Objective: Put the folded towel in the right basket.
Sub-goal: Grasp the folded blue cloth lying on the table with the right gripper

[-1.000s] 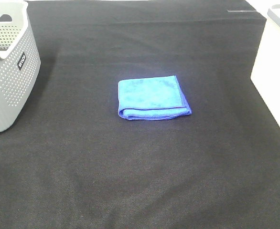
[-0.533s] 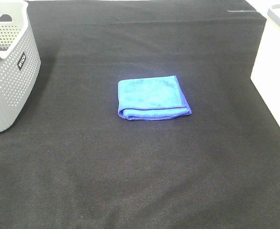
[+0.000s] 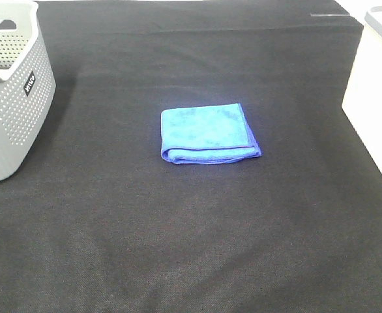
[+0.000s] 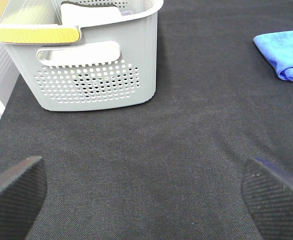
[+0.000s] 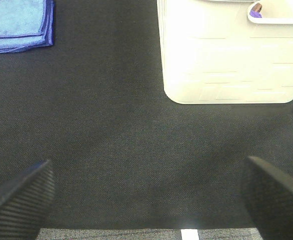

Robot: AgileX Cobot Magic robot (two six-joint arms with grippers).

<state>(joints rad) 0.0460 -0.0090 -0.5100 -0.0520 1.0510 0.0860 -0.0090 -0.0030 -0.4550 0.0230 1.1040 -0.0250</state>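
Blue towel [image 3: 207,134], grey perforated basket [image 3: 15,111], white basket [image 3: 377,91], black cloth [image 3: 178,228]

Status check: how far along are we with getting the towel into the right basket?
Done: nothing yet. The folded towel lies on the black tabletop, outside the white basket. In hand: nothing; the left end effector and right end effector are both open, empty and apart from the towel. Left: grasp the towel, carry it right, release it in the white basket.
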